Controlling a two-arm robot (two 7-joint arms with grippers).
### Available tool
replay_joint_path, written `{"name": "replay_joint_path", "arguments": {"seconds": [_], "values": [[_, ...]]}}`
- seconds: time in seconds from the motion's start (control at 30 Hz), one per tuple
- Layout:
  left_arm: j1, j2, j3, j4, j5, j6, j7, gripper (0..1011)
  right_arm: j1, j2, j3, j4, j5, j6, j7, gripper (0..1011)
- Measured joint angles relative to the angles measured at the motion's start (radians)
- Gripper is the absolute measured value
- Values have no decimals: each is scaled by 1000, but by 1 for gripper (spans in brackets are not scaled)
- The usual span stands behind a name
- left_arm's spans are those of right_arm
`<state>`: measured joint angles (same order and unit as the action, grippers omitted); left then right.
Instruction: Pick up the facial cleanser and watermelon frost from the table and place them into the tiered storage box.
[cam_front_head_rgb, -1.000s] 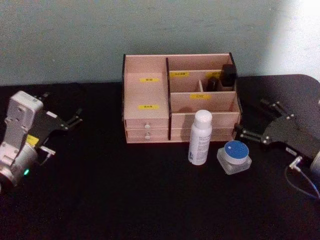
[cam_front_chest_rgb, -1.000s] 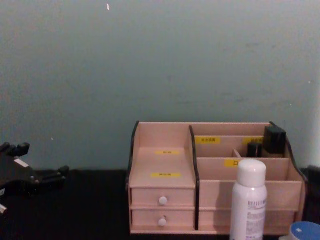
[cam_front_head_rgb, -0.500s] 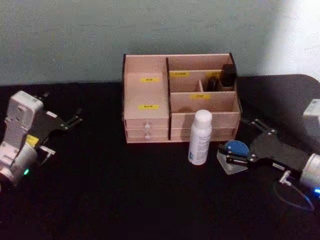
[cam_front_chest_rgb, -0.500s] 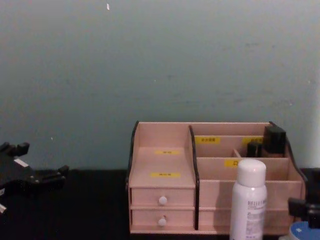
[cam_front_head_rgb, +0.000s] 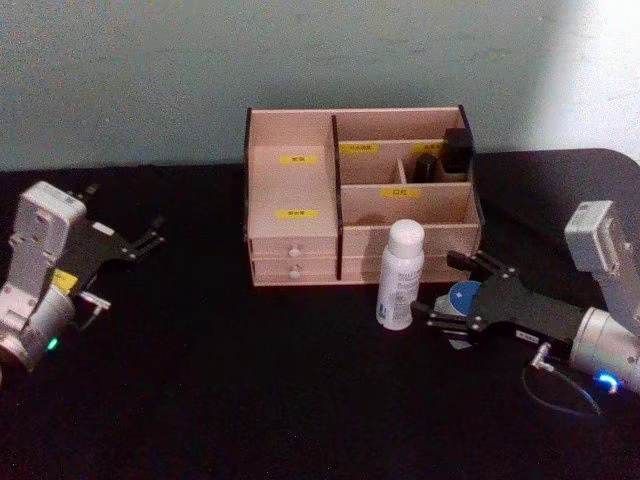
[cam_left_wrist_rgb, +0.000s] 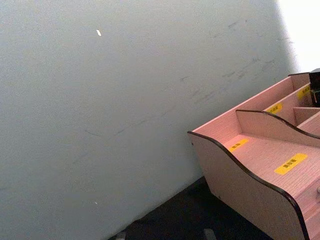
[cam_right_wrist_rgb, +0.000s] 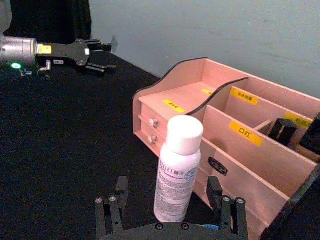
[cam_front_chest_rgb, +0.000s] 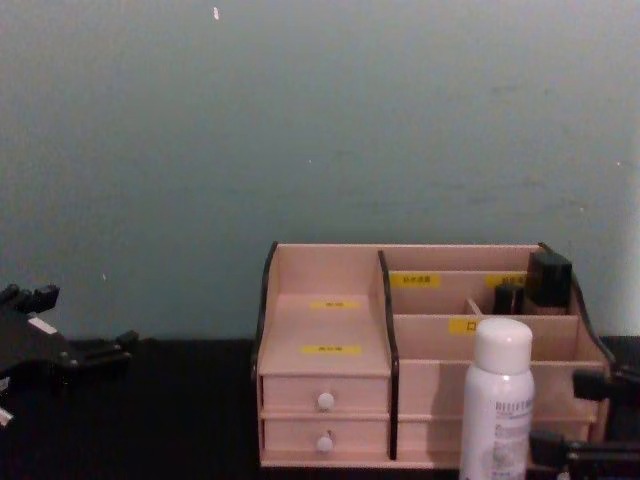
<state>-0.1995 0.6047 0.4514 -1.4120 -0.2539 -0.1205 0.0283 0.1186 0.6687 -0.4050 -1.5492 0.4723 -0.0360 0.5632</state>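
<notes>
**Right gripper open above the jar, close in front of the organiser**

The right gripper (cam_front_head_rgb: 440, 286) lies low over the table with its black fingers wide apart above the watermelon frost jar (cam_front_head_rgb: 463, 297); the jar's blue lid shows between them, its clear body is mostly hidden under the gripper, and the pads do not touch it; nothing is lifted. The facial cleanser (cam_front_head_rgb: 402, 275), a white cylindrical bottle with a rounded white cap and printed text, stands upright just beside the jar, on its left, directly in front of the gripper's open fingers. The tiered storage box (cam_front_head_rgb: 360, 195) stands just behind both, close to the bottle; it is pale pinkish wood with dark curved edges, stepped compartments, yellow labels (cam_front_head_rgb: 297, 159) and two small white-knobbed drawers (cam_front_head_rgb: 295, 262). A black boxy container (cam_front_head_rgb: 457, 150) and a smaller dark item (cam_front_head_rgb: 427, 165) stand in its upper right compartments. The left gripper (cam_front_head_rgb: 158, 232) rests well apart at the table's left side, fingers parted and holding nothing. A thin blue cable (cam_front_head_rgb: 560, 395) loops beside the right wrist. The table (cam_front_head_rgb: 250, 380) is covered in matt black; behind it rises a plain, faintly scuffed grey-green wall (cam_front_head_rgb: 300, 50), with a brighter patch at its right.
</notes>
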Motion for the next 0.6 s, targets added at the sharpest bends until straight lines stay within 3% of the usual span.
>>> {"name": "replay_joint_path", "arguments": {"seconds": [0.6], "values": [[0,0,0,0,0,0,0,1001,89,-76,-35,114,-42,22,49,1002]]}}
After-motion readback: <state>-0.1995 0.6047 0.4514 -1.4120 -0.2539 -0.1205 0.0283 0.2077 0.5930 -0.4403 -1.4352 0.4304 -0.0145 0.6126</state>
